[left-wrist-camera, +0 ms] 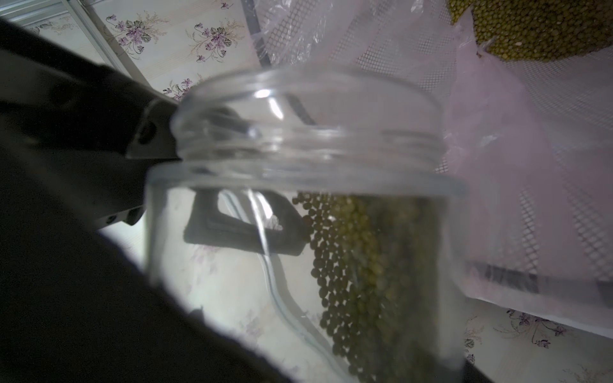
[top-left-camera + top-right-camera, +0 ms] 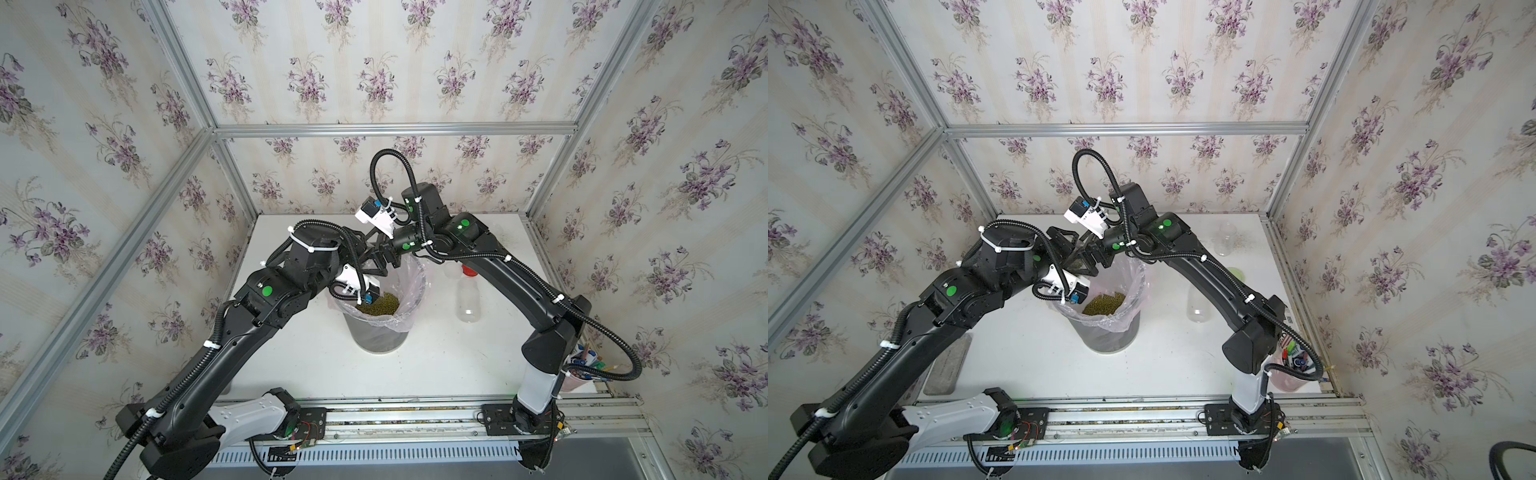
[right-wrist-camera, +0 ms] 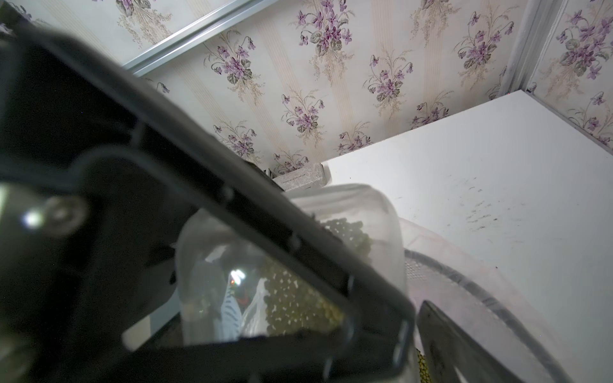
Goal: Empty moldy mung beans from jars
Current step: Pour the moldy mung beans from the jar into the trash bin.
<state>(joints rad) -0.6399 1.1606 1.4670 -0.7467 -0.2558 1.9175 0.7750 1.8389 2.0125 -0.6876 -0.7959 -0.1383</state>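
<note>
Seen from above, two black robot arms rise from a rail along the bottom edge and bend inward. They meet just above centre frame over a grey bin (image 2: 374, 336). The left arm sweeps up from the lower left with its elbow raised and its wrist turned down toward the bin's far rim. The left gripper (image 2: 350, 248) is closed around the body of a clear jar (image 1: 298, 159) that has no lid on. The right arm arches in from the lower right, its forearm sloping up to the wrist, and the right gripper (image 2: 1094, 259) sits close against the same jar. Whether its fingers clamp anything or stand free cannot be told, because one finger blocks most of the right wrist view. The jar is tipped, and its moldy mung beans (image 1: 365, 265) — small, round, olive-green — lie banked along one wall, short of the mouth. The bin has a pinkish plastic liner (image 2: 409, 307) folded over its rim, and a heap of beans (image 2: 380, 302) lies inside. On the white table (image 2: 316, 365), right of centre, is an empty jar (image 2: 467, 299) with a red lid (image 2: 469, 270) just above it in the frame. In a top view a pale green lid (image 2: 1236, 273) shows nearby, and a third jar (image 2: 1225, 239) stands toward the back wall.
</note>
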